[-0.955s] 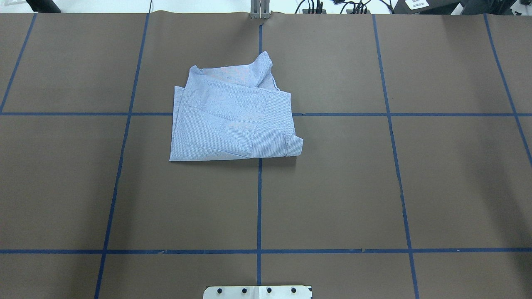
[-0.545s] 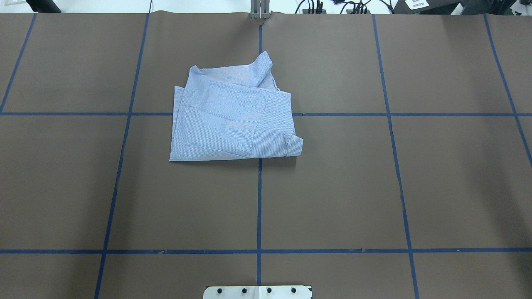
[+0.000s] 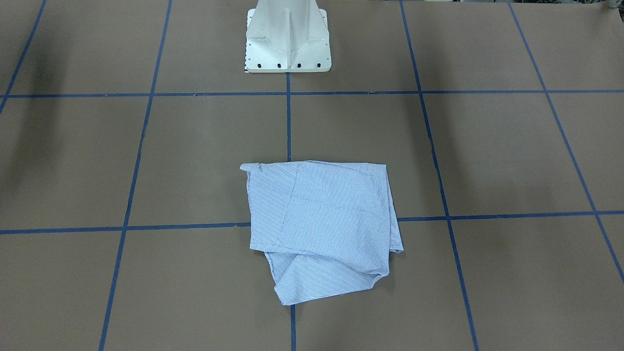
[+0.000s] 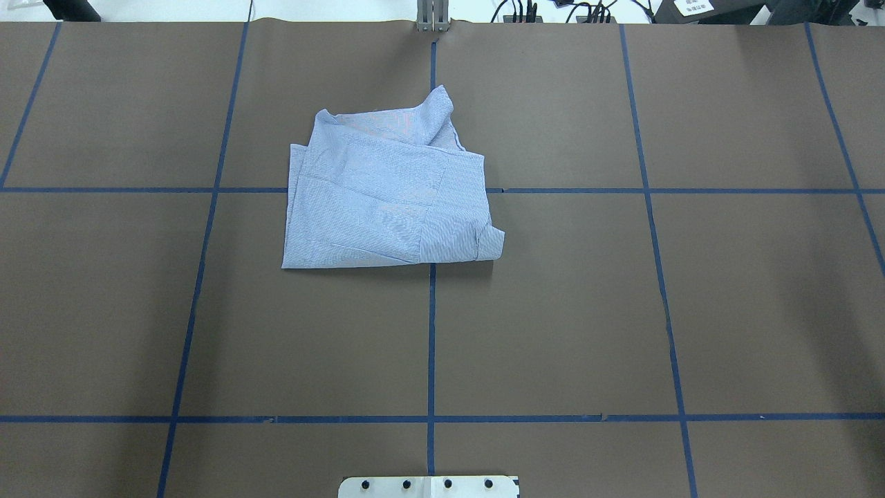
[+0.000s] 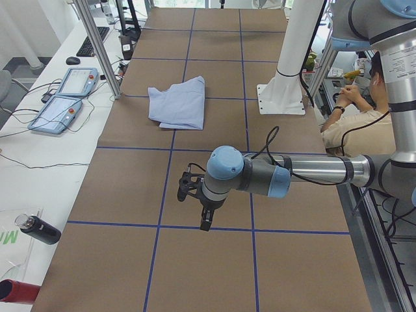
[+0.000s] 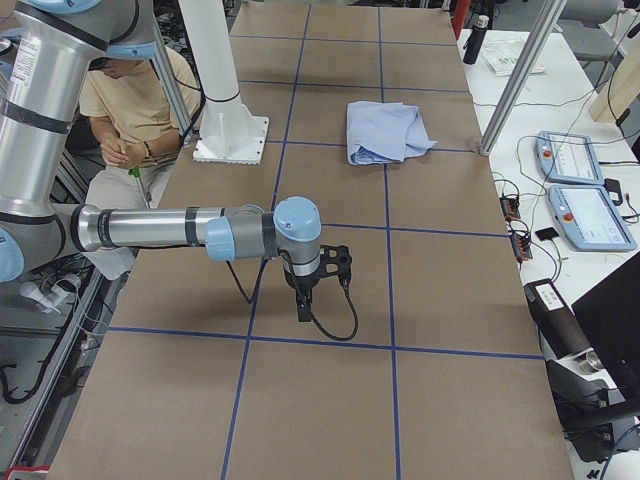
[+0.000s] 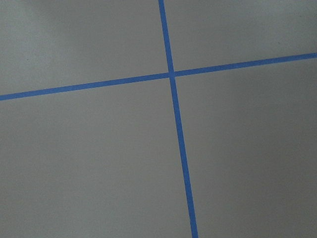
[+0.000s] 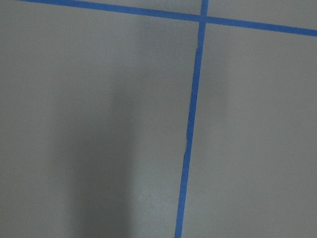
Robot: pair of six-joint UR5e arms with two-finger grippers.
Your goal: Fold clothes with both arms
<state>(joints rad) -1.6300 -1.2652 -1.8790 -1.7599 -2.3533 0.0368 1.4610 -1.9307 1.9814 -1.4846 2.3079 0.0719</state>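
Shirt (image 4: pixel 390 190) unmoved; left arm (image 5: pixel 312 170), right arm (image 6: pixel 150 228) outstretched horizontally.

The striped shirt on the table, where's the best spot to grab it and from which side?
Probably the loose flap that sticks out past the edge of the shirt farthest from the robot. It lies rumpled and partly raised, unlike the flat folded stack, so a pinch straight down from above should catch it.

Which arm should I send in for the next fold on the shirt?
Left, probably. The shirt lies mostly on the robot's left of the centre tape line. Both the left gripper and right gripper hang over bare table, far from it.
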